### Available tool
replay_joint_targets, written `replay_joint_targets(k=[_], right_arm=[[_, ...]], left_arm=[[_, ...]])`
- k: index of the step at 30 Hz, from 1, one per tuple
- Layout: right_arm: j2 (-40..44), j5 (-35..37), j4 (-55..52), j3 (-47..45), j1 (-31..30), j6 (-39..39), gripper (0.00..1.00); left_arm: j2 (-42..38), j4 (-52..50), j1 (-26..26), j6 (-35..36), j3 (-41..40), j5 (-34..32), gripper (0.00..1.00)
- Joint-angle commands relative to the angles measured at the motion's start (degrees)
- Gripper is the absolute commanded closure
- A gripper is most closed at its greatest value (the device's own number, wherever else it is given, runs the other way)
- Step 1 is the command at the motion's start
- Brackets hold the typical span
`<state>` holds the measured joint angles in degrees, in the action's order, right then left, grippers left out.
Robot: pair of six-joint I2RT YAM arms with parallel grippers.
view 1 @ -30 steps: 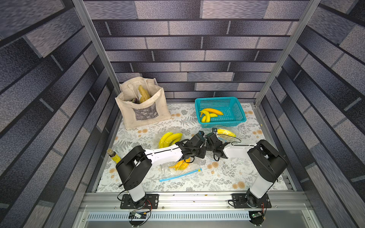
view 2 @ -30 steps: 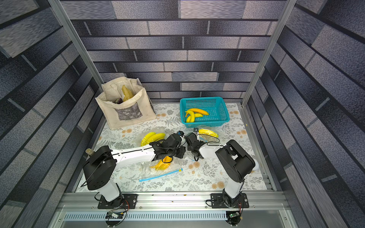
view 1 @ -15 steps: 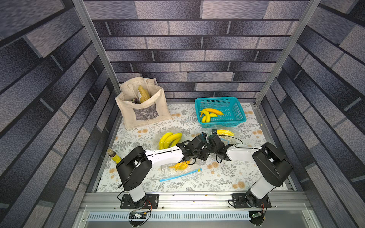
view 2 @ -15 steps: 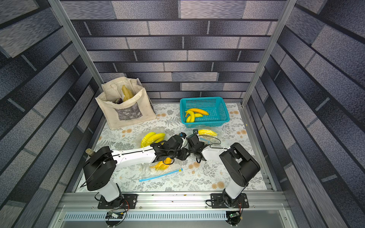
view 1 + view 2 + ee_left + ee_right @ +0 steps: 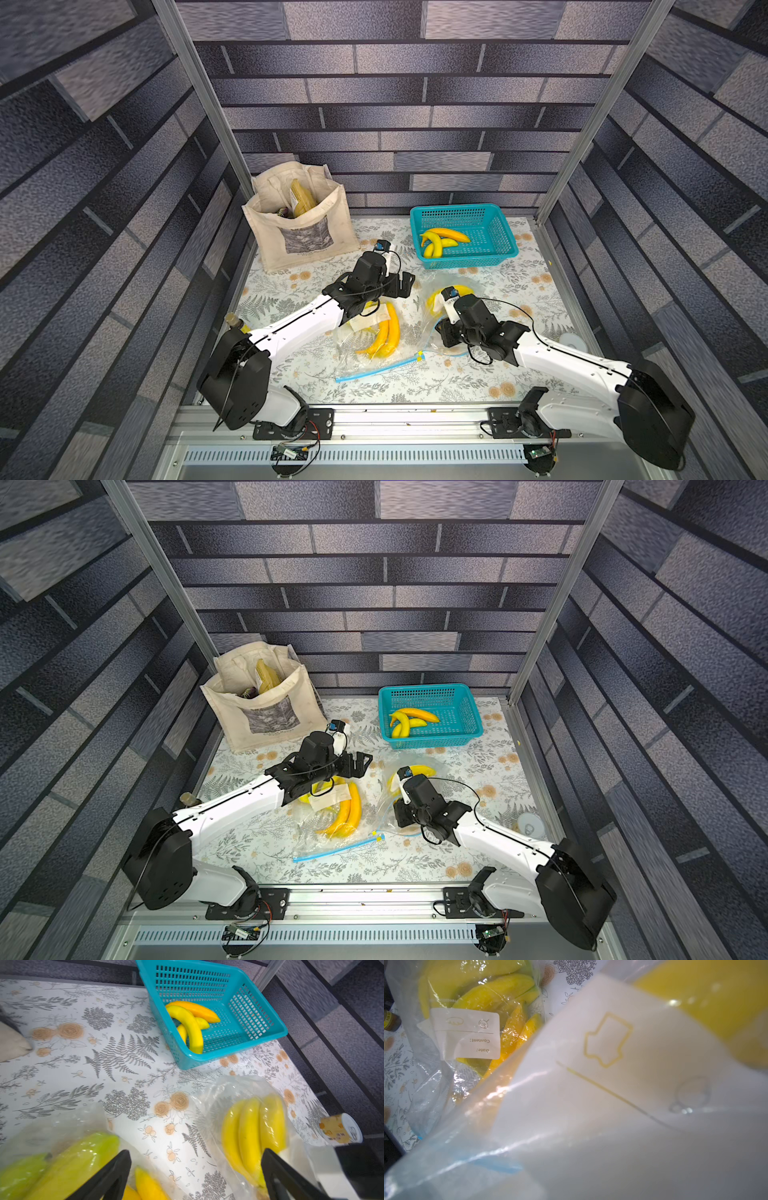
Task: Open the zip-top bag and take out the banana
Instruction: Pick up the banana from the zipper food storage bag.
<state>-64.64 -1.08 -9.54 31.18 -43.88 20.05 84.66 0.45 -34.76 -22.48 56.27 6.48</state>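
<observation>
Bag (image 5: 220,1093), mid-desk: limp, slick film, so we would pinch its zip edge (image 5: 492,1164). Banana (image 5: 249,1132) light, firm. Left gripper (image 5: 195,1152) spread; right gripper (image 5: 444,338) nearly closed, pinching a bag

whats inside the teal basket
Three loose bananas overlap in the teal basket; the lowest is mostly covered by the others. Whatever lies beneath them cannot be seen.
</observation>
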Motion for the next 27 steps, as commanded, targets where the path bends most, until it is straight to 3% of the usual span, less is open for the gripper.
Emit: replay_joint_targets(k=[1, 5, 12, 20, 25, 27], right_arm=[[4.5, -6.7, -5.4, -3.1, -0.2, -0.7, 0.93], [13.3, -8.6, -7.9, -6.2, -0.2, -2.4, 0.92], [27.1, -11.4, -8.7, -10.4, -0.2, -3.2, 0.91], [23.1, -10.1, -8.7, -9.4, -0.2, -3.5, 0.92], [23.5, -6.3, -7.7, -9.0, -0.2, -3.9, 0.91], [24.4, -4.5, -8.5, -8.5, -0.2, -4.2, 0.91]], left_arm=[[7.5, -1.3, 1.4, 3.3, 4.6, 11.0, 0.0], [15.6, 7.5, 2.6, -1.4, 5.3, 23.9, 0.0], [20.8, 16.9, 0.7, -7.1, 4.1, 29.1, 0.04], [22.6, 25.5, 0.2, -13.1, 2.8, 33.5, 0.11], [23.9, 26.3, -0.6, -14.9, 2.6, 34.6, 0.32], [25.0, 26.7, -0.7, -16.0, 2.7, 35.2, 0.27]])
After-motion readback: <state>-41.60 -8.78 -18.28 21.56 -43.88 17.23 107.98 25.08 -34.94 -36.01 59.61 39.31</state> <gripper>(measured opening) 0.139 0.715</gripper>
